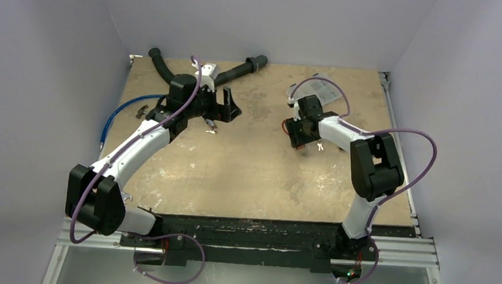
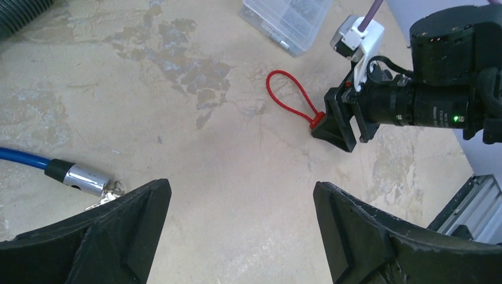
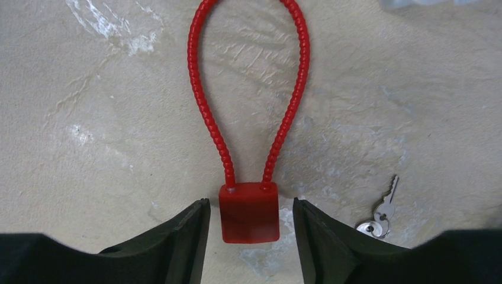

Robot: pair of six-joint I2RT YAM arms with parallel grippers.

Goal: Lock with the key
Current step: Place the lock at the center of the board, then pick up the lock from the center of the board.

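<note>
The right claw (image 3: 250,202) is slightly open and grips nothing. Its fingers (image 3: 183,236) straddle the red lock body (image 3: 249,220), with a sliver of gap on each side. One red cable loop (image 3: 248,89) runs out from the lock. Two small silvery keys lie on the table (image 3: 89,148) just beside that claw, touching neither it nor the lock. The left claw (image 2: 243,195) is spread wide and holds nothing. One clear plastic box (image 2: 284,21) sits beyond the lock, its contents too blurred to name.
</note>
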